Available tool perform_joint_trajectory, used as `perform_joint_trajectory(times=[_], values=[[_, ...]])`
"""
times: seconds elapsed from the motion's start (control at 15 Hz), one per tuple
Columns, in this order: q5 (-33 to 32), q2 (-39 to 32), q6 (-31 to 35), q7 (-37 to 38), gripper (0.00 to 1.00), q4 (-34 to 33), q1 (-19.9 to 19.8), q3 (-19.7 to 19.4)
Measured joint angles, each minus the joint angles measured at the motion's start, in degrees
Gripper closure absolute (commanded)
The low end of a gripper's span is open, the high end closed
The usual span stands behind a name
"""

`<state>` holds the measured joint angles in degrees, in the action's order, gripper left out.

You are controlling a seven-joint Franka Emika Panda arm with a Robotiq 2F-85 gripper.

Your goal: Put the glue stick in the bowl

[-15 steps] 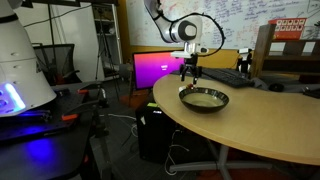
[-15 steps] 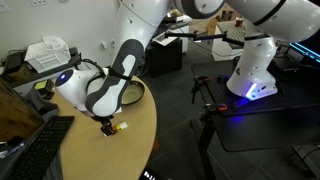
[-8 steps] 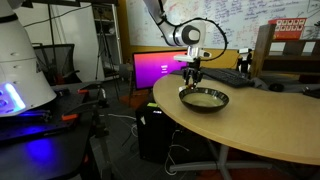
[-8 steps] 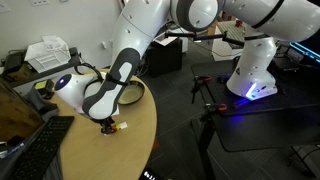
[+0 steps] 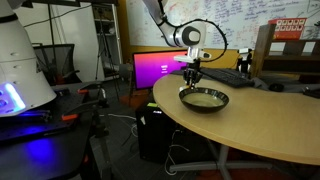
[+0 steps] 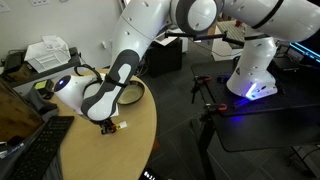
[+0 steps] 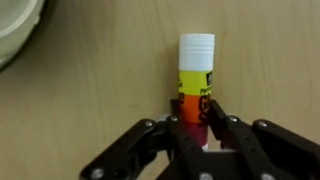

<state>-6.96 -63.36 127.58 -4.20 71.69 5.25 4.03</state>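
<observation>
Plainly, we see the gripper clenched on the orange lower end of the glue stick, whose white cap points away from the fingers. The stick is outside the bowl, just beside its rim, lying on the wooden table. In an exterior view the pincer hangs at the bowl's edge.

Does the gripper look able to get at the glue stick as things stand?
Probably yes. In the wrist view the gripper has its fingers flanking the orange end of the glue stick; the bowl sits off to the side. They already pinch it.
</observation>
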Motion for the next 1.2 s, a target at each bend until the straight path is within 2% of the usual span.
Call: perform_joint_trajectory(times=[0.33, 0.53, 0.87, 1.2], values=[[-0.19, 3.22, 1.25, -13.05, 0.92, 0.17, -1.54, 1.65], [-2.57, 7.06, 1.94, -20.19, 0.92, 2.97, -2.74, 1.38], [-5.15, 12.19, 6.96, -21.75, 0.92, 12.33, -5.61, -0.37], [-10.90, 16.66, 11.95, -21.63, 0.92, 22.14, -6.97, -4.87]])
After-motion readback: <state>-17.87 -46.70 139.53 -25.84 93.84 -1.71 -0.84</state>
